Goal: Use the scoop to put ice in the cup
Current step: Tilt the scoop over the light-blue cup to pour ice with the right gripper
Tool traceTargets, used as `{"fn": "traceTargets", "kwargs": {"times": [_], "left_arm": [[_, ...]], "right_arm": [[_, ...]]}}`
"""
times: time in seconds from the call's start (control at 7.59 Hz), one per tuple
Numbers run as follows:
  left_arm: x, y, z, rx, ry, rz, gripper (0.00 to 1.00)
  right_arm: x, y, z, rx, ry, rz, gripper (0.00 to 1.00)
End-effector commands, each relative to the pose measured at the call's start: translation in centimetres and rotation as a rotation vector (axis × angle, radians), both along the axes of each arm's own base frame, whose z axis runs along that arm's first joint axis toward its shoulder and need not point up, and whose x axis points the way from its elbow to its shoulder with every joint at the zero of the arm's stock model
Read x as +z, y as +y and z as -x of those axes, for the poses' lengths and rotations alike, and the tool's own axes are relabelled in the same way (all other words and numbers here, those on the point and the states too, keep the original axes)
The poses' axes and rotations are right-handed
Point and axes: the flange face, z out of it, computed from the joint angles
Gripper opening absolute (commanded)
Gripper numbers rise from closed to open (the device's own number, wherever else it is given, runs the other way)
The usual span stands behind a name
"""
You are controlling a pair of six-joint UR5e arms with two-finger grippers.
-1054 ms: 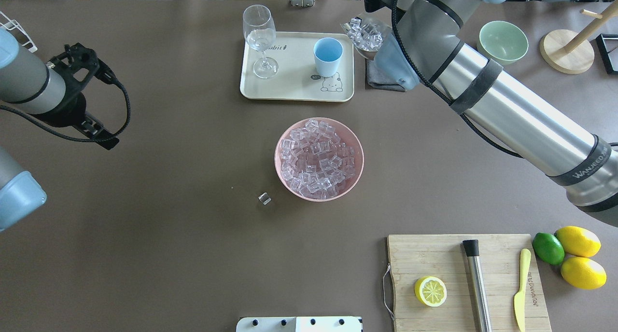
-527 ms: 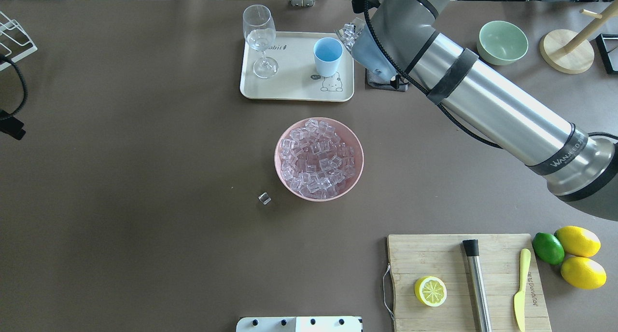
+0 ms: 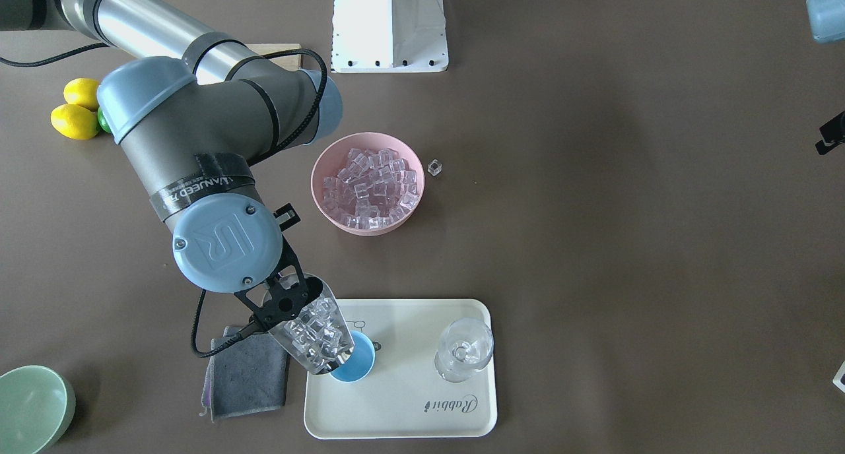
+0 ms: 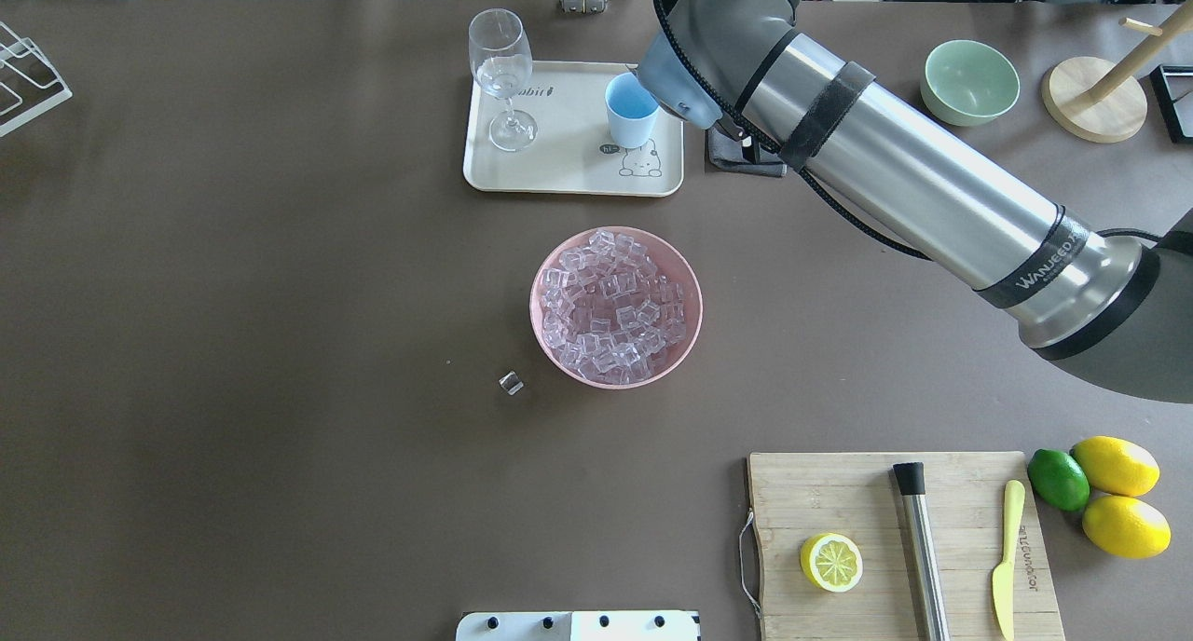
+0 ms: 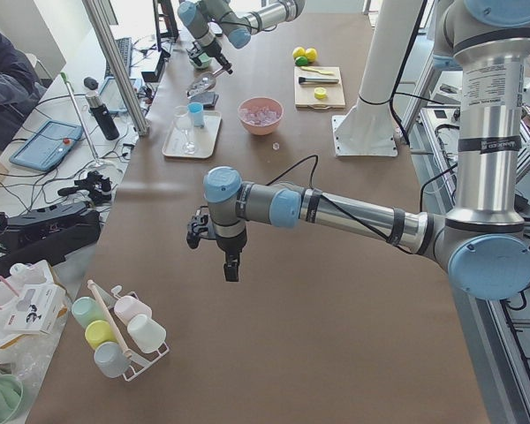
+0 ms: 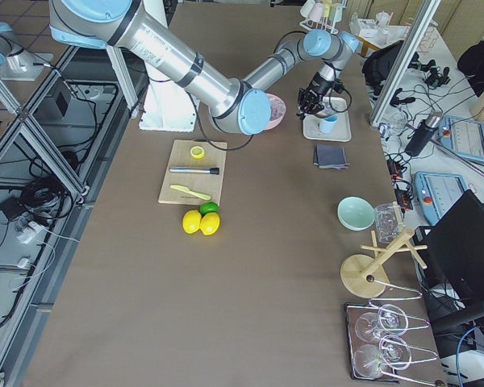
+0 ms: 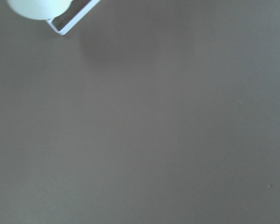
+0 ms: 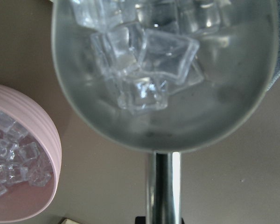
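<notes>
Exterior front-facing: right arm [image 3: 191, 154] folded low, gripper [image 3: 285, 307] clamped on scoop [image 3: 317, 342] of ice [image 3: 309, 330], tilted over cup [image 3: 361, 368].

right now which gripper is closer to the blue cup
Right. The right gripper holds the scoop of ice tipped just over the cup on the tray; the left gripper hangs far off, near the mug rack.
</notes>
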Motion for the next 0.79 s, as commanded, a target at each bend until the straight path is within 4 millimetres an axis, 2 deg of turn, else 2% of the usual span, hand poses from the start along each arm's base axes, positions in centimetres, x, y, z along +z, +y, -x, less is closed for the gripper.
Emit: {"fn": "traceTargets", "kwargs": {"times": [0.0,0.26,0.4,0.66], "left_arm": [[5.2,1.7,7.0,-0.137,0.054,0.1,0.98],[6.1,3.4,9.7,-0.187,0.065,0.105,0.98],[7.1,3.9,9.7,-0.196,0.089,0.134,0.98],[7.3,3.8,9.7,-0.237,0.089,0.176,0.98]], "right_arm": [[0.2,-0.3,0.1,-0.063,0.032,0.021,0.0],[0.7,-0.9,0.6,-0.092,0.041,0.032,0.0],[0.4,-1.5,1.0,-0.134,0.033,0.027,0.0],[-0.1,-1.9,1.3,-0.136,0.042,0.038,0.0]]}}
